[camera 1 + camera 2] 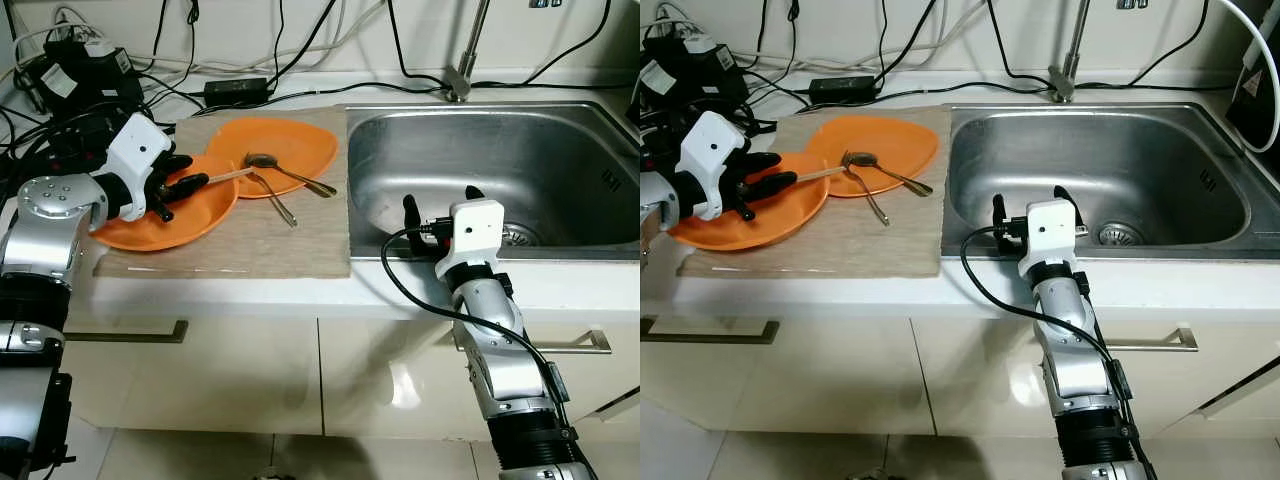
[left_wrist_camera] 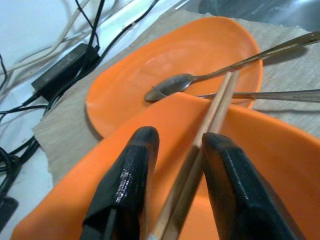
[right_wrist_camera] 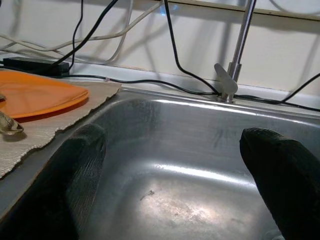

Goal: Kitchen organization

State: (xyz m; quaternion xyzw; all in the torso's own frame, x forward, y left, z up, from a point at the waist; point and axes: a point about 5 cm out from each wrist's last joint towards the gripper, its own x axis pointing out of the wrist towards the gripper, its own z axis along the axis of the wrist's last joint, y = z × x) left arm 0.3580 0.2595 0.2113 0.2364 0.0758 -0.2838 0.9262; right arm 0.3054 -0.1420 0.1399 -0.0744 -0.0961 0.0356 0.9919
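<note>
Right gripper (image 1: 438, 213) hangs over the sink's (image 1: 560, 140) near rim, fingers spread wide and empty, apparently waiting to receive washing-up. At left, the left gripper (image 1: 183, 183) holds its fingers open around a pair of chopsticks (image 2: 210, 125) resting on the near plate (image 1: 190, 215). A spoon and a fork lie across the far plate (image 1: 300, 140), handles trailing onto the mat (image 1: 300, 250). The near plate overlaps the far one's edge. Tangled cables (image 1: 60, 100) crowd the far-left corner; the tap's (image 1: 465, 60) spout is cut off.
</note>
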